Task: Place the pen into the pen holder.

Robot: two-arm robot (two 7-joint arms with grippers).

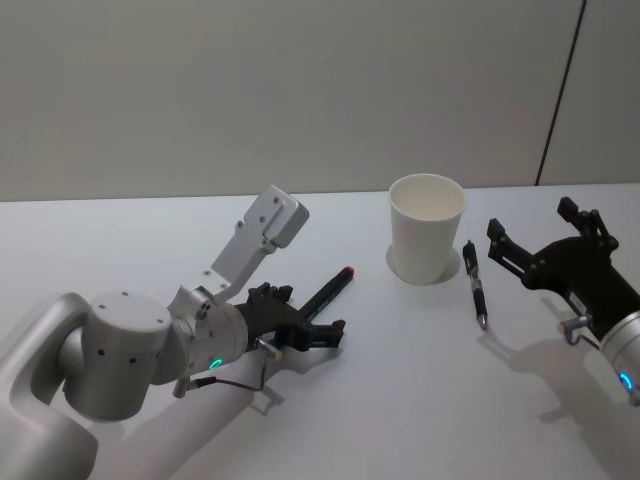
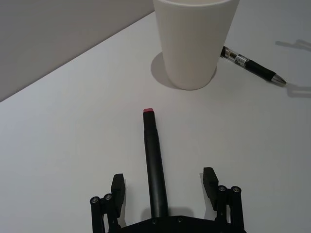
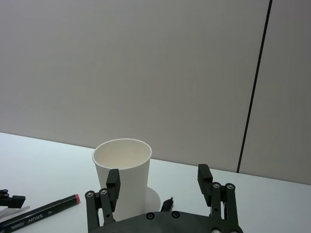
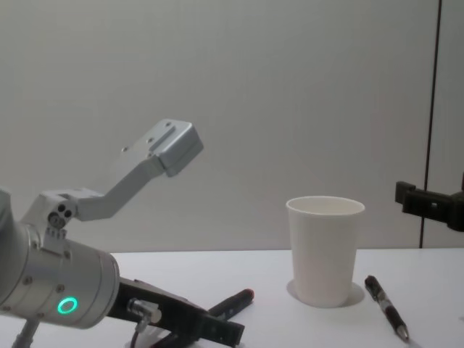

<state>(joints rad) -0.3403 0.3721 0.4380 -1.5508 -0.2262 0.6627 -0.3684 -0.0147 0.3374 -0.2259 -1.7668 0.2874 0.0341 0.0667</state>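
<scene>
The pen (image 1: 330, 290) lies flat on the table (image 1: 120, 240), just below the middle of the head view, its red end pointing up and right toward the cup (image 1: 428, 235). The left gripper (image 2: 164, 182) straddles the pen's plain end with its fingers spread wide on either side of the barrel; they are not touching it and hold nothing. The pen looks light, stiff and smooth, so it may roll or slip. A grip nearer mid-barrel would likely steady it better than one at the very end. The paper cup stands upright and looks light enough to tip if its rim is knocked. Bare table separates it from the pen. A thinner pen (image 1: 475, 285) lies just right of the cup, out of the way. At the right edge the right gripper (image 1: 533, 225) hangs open and empty.
</scene>
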